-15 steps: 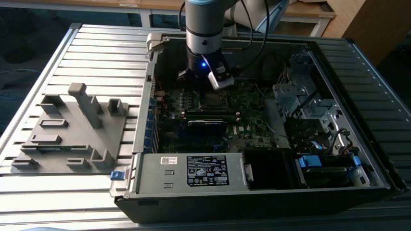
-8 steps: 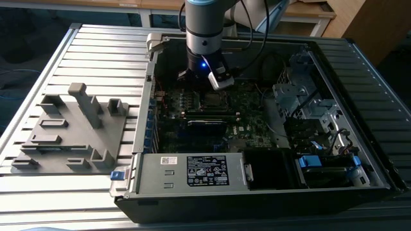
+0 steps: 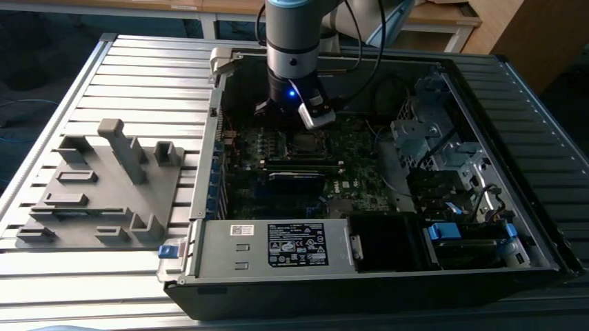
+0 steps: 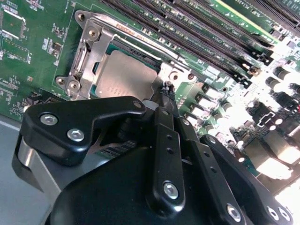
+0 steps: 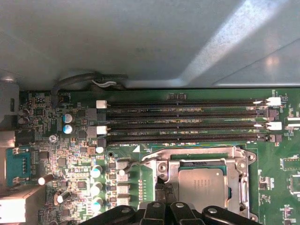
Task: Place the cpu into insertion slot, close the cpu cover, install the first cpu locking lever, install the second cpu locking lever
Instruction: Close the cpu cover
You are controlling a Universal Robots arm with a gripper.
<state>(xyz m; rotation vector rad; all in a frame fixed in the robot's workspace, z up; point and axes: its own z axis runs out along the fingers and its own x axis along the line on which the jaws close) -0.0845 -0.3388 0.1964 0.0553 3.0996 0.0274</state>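
Pincer (image 5: 164, 188) tips closed together | cpu (image 5: 201, 187) seated inside insertion slot (image 5: 200, 164) | cpu cover (image 5: 236, 187) down

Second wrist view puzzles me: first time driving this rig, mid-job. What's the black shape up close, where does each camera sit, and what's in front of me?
The exterior view looks on from off the arm: one robot arm reaches down into an open computer case lying on a slatted metal table, with a grey fixture plate at that view's left. Both wrist views come from cameras riding on the arm. The black shape is the arm's end effector, right beside the insertion slot. The cpu sits in that slot, and the cpu cover appears lowered around it. The long black strips are memory slots. Whether the end effector grips anything, I cannot tell.
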